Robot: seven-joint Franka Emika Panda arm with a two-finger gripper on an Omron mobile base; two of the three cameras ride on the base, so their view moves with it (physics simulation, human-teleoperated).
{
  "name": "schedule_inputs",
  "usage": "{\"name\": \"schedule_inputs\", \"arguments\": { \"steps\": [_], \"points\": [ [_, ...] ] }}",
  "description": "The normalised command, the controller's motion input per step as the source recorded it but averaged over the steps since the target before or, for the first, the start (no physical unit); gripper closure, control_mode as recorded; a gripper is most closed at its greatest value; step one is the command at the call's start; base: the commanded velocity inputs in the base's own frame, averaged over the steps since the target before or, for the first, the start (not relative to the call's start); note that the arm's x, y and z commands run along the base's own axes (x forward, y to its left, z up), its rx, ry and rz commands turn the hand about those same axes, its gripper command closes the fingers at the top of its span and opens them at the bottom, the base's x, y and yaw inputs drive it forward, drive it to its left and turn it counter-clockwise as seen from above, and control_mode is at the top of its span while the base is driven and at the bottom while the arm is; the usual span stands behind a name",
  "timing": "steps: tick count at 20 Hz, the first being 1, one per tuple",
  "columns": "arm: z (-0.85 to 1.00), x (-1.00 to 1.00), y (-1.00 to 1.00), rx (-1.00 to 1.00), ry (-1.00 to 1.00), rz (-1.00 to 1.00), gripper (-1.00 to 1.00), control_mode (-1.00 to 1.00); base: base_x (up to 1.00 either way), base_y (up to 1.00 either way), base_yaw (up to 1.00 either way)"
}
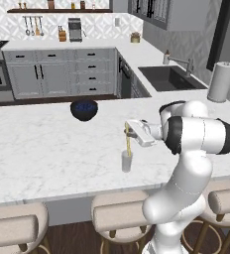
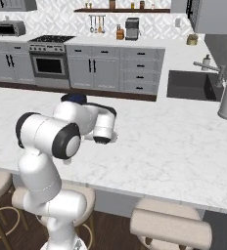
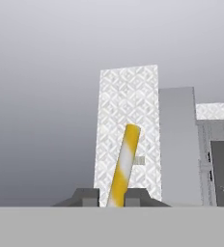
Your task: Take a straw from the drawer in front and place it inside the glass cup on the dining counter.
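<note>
one arm reaches level over the dining counter (image 1: 47,149), tool (image 1: 128,130) clamped on the straw (image 1: 129,144) above the glass cup (image 1: 127,161).

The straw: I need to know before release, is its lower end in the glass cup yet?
In: the straw runs down from the claw into the glass cup.

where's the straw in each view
Left base view: the straw stands just right of centre, its lower end in the glass cup, its top at the gripper.
Right base view: I cannot make it out; the arm covers that spot.
Hand view: it rises tilted from between the fingertips, bottom centre.
Shared landmark: the dining counter.
</note>
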Motion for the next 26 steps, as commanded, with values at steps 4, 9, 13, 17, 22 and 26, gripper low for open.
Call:
{"name": "schedule_inputs", "arguments": {
  "steps": [4, 9, 13, 17, 22, 26],
  "points": [
    [0.01, 0.15, 0.01, 0.00, -0.10, 0.02, 1.00, -1.00, 0.00, 0.00, 0.00],
    [0.01, 0.02, 0.01, 0.00, -0.08, 0.02, 1.00, -1.00, 0.00, 0.00, 0.00],
    [0.06, 0.00, 0.01, 0.01, -0.05, 0.00, 1.00, -1.00, 0.00, 0.00, 0.00],
    [0.14, -0.01, 0.00, 0.02, -0.03, 0.00, 1.00, -1.00, 0.00, 0.00, 0.00],
    [0.26, -0.12, 0.00, 0.05, 0.00, 0.00, 1.00, -1.00, 0.00, 0.00, 0.00],
    [0.14, -0.31, 0.00, 0.05, 0.00, 0.00, 1.00, -1.00, 0.00, 0.00, 0.00]
  ]
}}
